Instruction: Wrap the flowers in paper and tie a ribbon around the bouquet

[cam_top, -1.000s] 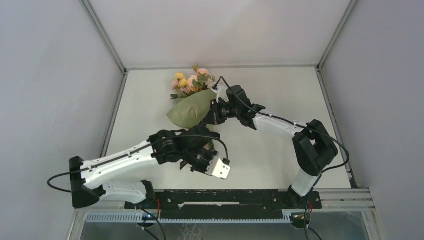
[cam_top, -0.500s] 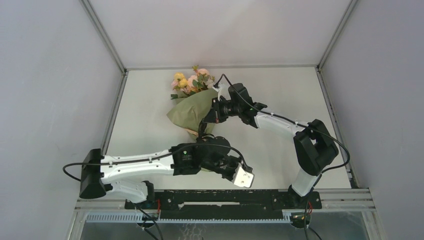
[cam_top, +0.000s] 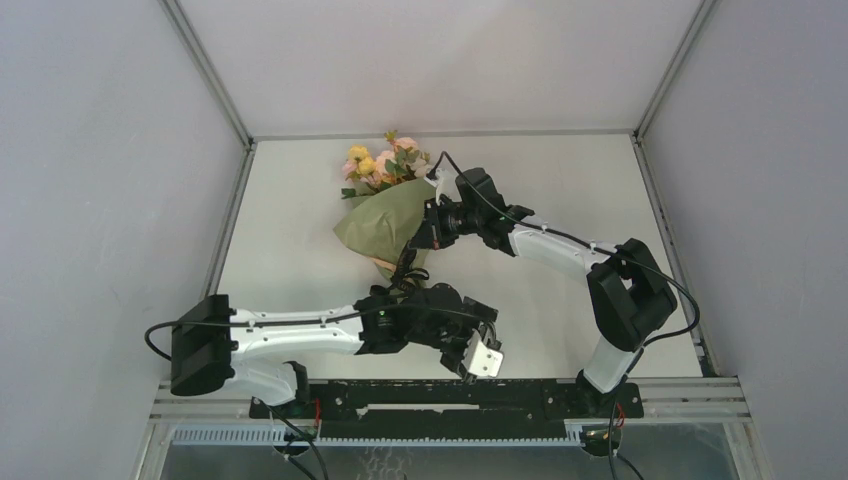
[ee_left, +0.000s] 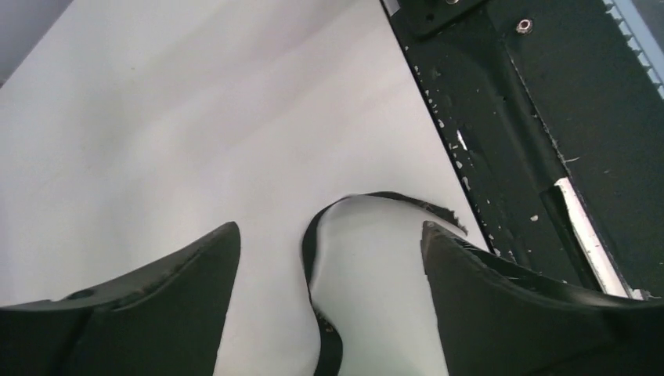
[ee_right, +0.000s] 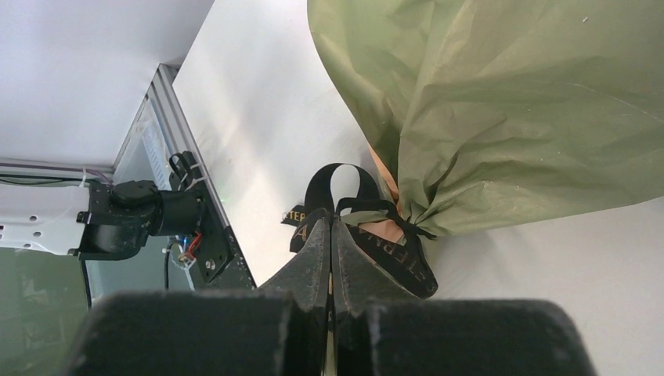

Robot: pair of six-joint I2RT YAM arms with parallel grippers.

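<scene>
Bouquet (cam_top: 385,218) — olive cone, blooms (cam_top: 383,160) toward the worktop's (cam_top: 560,180) far edge, left of centre; right gripper (ee_right: 330,223) clenched on ribbon (ee_right: 391,254) at its neck; left gripper (ee_left: 329,229) released, ribbon tail lying between its jaws.

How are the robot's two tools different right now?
The left tool is open and empty; the right tool is shut, pinching the ribbon. The left tool sits by the near edge of the table; the right tool is beside the bouquet. Both are black.
</scene>
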